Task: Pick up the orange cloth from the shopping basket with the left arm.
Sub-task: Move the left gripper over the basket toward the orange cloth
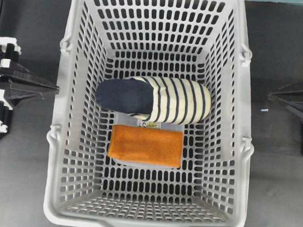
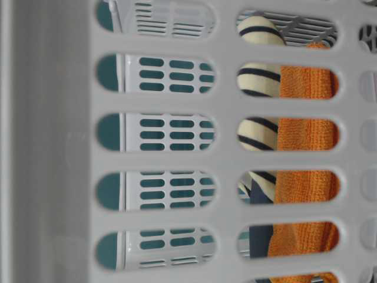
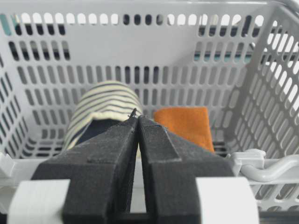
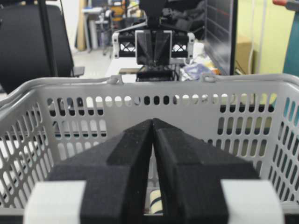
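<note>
The orange cloth [image 1: 145, 145] lies folded flat on a pale package in the light-grey shopping basket [image 1: 56, 133], just in front of a navy-and-cream striped slipper [image 1: 157, 98]. My left gripper [image 1: 55, 89] is shut and empty, outside the basket's left wall and level with the slipper. In the left wrist view its tips [image 3: 138, 116] meet above the rim, and the cloth [image 3: 184, 123] lies beyond them, to the right. My right gripper [image 1: 272, 95] is shut and empty outside the right wall; its tips [image 4: 153, 121] point at the basket [image 4: 154, 88]. The cloth [image 2: 306, 135] also shows through the wall slots in the table-level view.
The slipper [image 3: 105, 100] lies across the basket floor, touching or nearly touching the cloth's far edge. The basket's tall slotted walls [image 3: 140, 51] surround the items. A folded handle [image 3: 266, 168] rests on the near rim. The dark table [image 1: 276, 177] flanks the basket.
</note>
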Available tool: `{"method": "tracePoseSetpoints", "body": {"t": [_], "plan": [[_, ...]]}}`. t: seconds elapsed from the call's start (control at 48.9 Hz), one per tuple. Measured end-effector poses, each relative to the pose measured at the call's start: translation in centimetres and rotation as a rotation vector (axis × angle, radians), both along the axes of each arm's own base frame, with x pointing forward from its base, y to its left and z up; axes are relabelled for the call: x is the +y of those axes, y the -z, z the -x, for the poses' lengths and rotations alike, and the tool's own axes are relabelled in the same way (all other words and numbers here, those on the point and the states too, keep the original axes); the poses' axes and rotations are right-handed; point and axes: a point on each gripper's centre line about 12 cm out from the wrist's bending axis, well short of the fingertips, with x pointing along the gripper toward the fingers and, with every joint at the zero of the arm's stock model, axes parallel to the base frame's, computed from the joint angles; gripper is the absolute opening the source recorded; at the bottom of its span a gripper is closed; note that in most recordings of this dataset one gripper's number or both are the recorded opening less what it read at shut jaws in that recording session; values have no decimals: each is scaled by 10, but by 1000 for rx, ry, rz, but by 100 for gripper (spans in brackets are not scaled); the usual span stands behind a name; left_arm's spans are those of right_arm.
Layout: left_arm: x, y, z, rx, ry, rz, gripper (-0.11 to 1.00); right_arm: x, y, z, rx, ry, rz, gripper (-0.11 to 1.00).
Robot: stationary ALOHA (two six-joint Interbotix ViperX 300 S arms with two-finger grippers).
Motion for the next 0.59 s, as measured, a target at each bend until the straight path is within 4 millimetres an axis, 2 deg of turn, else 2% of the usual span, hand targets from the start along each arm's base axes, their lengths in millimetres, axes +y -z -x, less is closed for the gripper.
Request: {"method": "tracePoseSetpoints", "body": {"t": [0.082, 0.184, 0.286, 0.43, 0.593], "plan": [[0, -5, -5, 31, 4, 5, 0, 0, 1, 0, 5, 0, -5, 0], [0, -27, -20, 98, 3, 3, 0, -1, 4, 0, 15, 3, -29, -1], [-1, -38, -37, 202, 1, 2, 0, -1, 8, 0, 29, 1, -47, -1], [-8, -52, -70, 374, 21, -4, 0, -1, 12, 3, 44, 2, -53, -1], [-18, -52, -109, 588, 43, -21, 0, 0, 11, 7, 48, 0, -53, -1]]}}
